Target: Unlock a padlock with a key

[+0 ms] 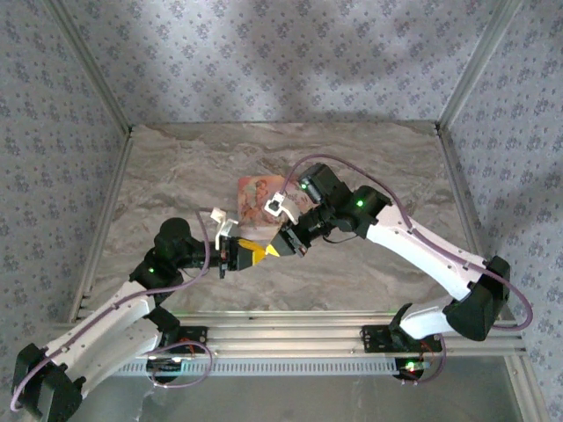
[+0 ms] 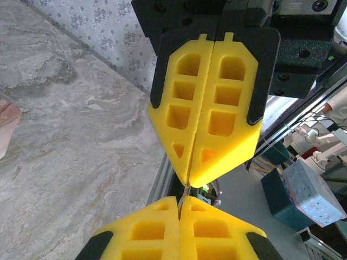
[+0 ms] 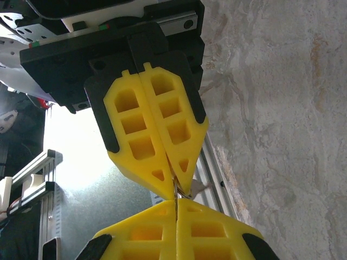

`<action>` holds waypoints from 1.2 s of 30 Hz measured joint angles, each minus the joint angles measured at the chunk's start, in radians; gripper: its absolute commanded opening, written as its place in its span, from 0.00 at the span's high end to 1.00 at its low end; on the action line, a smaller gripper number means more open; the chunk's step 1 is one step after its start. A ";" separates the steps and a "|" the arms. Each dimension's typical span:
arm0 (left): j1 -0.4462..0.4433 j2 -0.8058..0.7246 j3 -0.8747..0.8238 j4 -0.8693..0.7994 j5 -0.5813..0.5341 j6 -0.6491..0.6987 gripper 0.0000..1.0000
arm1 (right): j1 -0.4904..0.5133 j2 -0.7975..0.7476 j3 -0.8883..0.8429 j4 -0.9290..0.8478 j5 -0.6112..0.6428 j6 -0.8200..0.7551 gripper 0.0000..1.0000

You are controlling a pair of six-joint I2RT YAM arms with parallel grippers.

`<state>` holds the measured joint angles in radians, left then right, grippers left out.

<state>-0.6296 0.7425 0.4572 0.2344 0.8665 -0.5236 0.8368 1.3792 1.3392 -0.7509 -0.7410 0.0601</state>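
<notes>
We see our yellow-fingered left end effector (image 2: 179,203) and right end effector (image 3: 175,205) both closed, tip to tip above the grey marbled table (image 1: 176,176).

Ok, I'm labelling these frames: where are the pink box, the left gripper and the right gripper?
pink box (image 1: 255,192), top view, on the left part of its illustrated face.
left gripper (image 2: 179,199), left wrist view, between its yellow fingertips.
right gripper (image 3: 175,201), right wrist view, between its yellow fingertips.
</notes>
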 measured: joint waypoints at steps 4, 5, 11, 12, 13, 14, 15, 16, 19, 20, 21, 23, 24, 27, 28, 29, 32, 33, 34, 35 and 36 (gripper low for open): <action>-0.001 -0.011 0.000 -0.018 -0.039 0.008 1.00 | -0.012 -0.005 -0.023 0.044 0.017 0.035 0.49; -0.001 -0.018 0.000 -0.031 -0.055 0.011 1.00 | -0.017 -0.010 -0.036 0.062 0.029 0.054 0.46; -0.001 -0.077 -0.035 -0.113 -0.206 0.023 1.00 | -0.061 -0.090 -0.185 0.188 0.283 0.211 0.41; -0.001 -0.086 -0.053 -0.124 -0.233 0.022 1.00 | -0.060 -0.103 -0.220 0.205 0.349 0.244 0.41; -0.001 -0.095 -0.068 -0.138 -0.258 0.018 1.00 | -0.051 -0.109 -0.252 0.218 0.414 0.276 0.41; -0.001 -0.102 -0.083 -0.153 -0.282 0.015 1.00 | -0.040 -0.109 -0.277 0.232 0.468 0.307 0.41; -0.001 -0.110 -0.100 -0.170 -0.309 0.011 1.00 | -0.019 -0.104 -0.305 0.247 0.539 0.344 0.41; -0.001 -0.119 -0.117 -0.191 -0.339 0.006 1.00 | 0.002 -0.092 -0.324 0.256 0.598 0.381 0.41; -0.001 -0.149 -0.153 -0.260 -0.423 -0.011 1.00 | 0.084 -0.018 -0.354 0.294 0.783 0.498 0.41; -0.001 -0.158 -0.159 -0.282 -0.446 -0.017 1.00 | 0.109 0.014 -0.357 0.307 0.836 0.531 0.41; -0.001 -0.167 -0.167 -0.305 -0.471 -0.023 1.00 | 0.132 0.050 -0.357 0.322 0.886 0.562 0.39; -0.001 -0.180 -0.178 -0.341 -0.502 -0.036 1.00 | 0.167 0.121 -0.356 0.352 0.959 0.609 0.38; -0.001 -0.182 -0.185 -0.352 -0.516 -0.044 1.00 | 0.179 0.158 -0.353 0.363 0.989 0.628 0.38; -0.001 -0.181 -0.198 -0.382 -0.528 -0.055 1.00 | 0.187 0.249 -0.334 0.376 1.048 0.663 0.38; -0.001 -0.174 -0.200 -0.393 -0.528 -0.058 1.00 | 0.186 0.274 -0.325 0.382 1.064 0.670 0.39; -0.001 -0.168 -0.200 -0.396 -0.528 -0.062 1.00 | 0.183 0.291 -0.319 0.389 1.076 0.675 0.40; -0.001 -0.140 -0.200 -0.396 -0.531 -0.065 1.00 | 0.172 0.335 -0.300 0.425 1.105 0.689 0.41; -0.001 -0.132 -0.200 -0.395 -0.531 -0.065 1.00 | 0.167 0.348 -0.294 0.440 1.112 0.692 0.42; -0.001 -0.122 -0.200 -0.393 -0.531 -0.065 1.00 | 0.164 0.359 -0.289 0.449 1.119 0.695 0.42; -0.001 -0.109 -0.200 -0.391 -0.531 -0.065 1.00 | 0.162 0.372 -0.281 0.456 1.125 0.699 0.42; -0.001 -0.098 -0.200 -0.389 -0.531 -0.065 1.00 | 0.159 0.386 -0.270 0.460 1.130 0.705 0.43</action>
<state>-0.6304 0.6445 0.2569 -0.1547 0.3355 -0.5884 0.9958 1.7653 1.0695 -0.2909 0.3893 0.7650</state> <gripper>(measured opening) 0.054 0.579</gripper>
